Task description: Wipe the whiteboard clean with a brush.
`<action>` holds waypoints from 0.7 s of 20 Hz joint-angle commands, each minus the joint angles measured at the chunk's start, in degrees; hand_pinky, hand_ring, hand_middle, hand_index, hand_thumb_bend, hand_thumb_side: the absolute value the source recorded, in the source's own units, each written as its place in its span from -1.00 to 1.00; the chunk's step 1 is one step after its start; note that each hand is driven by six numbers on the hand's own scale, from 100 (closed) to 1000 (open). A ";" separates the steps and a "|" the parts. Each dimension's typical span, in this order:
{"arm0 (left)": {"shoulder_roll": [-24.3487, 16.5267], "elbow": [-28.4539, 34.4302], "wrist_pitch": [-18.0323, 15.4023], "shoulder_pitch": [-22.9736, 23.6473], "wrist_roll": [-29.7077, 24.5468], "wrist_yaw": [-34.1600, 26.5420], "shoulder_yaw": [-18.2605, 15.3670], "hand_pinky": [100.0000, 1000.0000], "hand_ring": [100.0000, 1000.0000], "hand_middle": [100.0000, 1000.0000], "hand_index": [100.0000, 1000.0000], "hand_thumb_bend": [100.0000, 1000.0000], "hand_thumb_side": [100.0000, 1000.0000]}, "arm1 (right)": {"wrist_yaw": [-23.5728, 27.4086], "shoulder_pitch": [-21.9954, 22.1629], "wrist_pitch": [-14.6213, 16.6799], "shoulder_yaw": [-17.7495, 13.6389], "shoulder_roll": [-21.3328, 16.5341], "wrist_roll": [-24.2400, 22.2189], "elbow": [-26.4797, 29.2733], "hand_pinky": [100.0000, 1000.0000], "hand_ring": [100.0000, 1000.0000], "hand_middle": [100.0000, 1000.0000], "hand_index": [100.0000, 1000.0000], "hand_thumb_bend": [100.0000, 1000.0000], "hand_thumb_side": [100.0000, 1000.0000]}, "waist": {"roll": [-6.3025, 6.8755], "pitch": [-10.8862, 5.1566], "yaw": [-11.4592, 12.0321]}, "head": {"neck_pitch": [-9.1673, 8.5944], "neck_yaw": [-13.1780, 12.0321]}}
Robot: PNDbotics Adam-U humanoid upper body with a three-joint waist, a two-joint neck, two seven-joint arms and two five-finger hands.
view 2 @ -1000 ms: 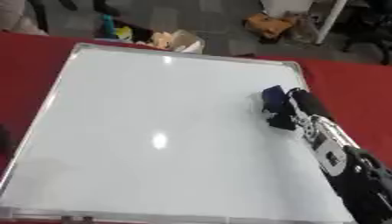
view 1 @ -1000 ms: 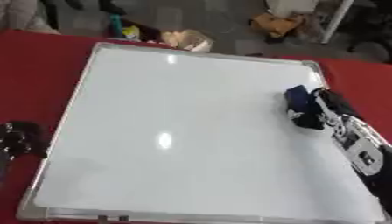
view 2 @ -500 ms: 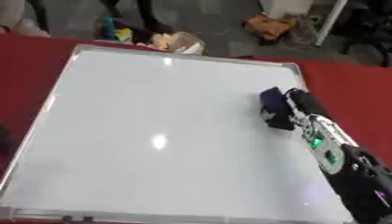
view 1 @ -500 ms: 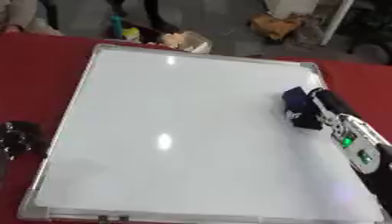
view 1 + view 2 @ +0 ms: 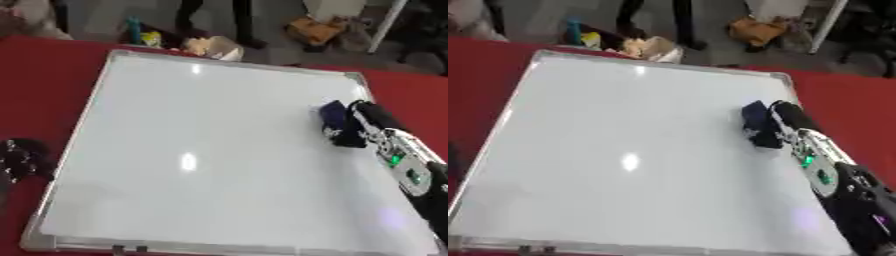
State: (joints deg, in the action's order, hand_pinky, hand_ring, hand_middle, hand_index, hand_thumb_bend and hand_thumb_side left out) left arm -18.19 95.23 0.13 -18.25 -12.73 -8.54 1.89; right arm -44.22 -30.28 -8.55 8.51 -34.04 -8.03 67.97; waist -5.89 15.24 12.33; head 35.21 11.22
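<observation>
A large whiteboard [image 5: 201, 150] with a silver frame lies flat on the red table; its surface shows no marks, only light glare. My right hand [image 5: 366, 125] reaches in from the lower right and is curled round a dark blue brush [image 5: 335, 122], which rests on the board near its right edge. The left hand [image 5: 22, 157] sits at the far left beside the board's left frame, dark and blurred; I cannot make out its fingers.
The red table [image 5: 44, 75] surrounds the board. Beyond its far edge on the floor are a crumpled beige thing [image 5: 214, 47], a cardboard box [image 5: 315, 29] and a person's legs [image 5: 210, 20].
The brush and my right hand have stayed at almost the same spot on the board's right side. The left hand has not moved.
</observation>
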 commanded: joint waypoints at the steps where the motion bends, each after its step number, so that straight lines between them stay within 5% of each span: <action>1: -0.94 1.07 -0.10 -0.63 -0.22 -0.20 0.12 -0.15 -0.01 0.02 0.23 0.38 0.81 | -0.85 1.39 1.26 4.93 4.56 -2.31 0.49 0.24 0.14 0.04 -0.24 -1.00 -0.05 | 0.46 0.02 0.63 | 0.19 -0.05; 14: -0.73 0.98 -0.02 -0.48 -0.29 -0.28 0.16 -0.15 -0.01 0.03 0.23 0.38 0.81 | -3.23 1.20 3.39 8.96 5.87 -5.60 8.31 0.24 0.13 0.03 -0.25 -1.00 -0.08 | 0.42 -0.45 0.39 | 0.31 0.05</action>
State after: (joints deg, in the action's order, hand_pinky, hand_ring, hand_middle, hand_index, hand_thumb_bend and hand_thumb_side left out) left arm -18.16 95.23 0.22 -18.23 -12.83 -8.55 1.92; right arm -47.37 -30.27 -5.50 14.53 -30.25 -12.19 76.89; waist -5.99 15.08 12.48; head 35.24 11.22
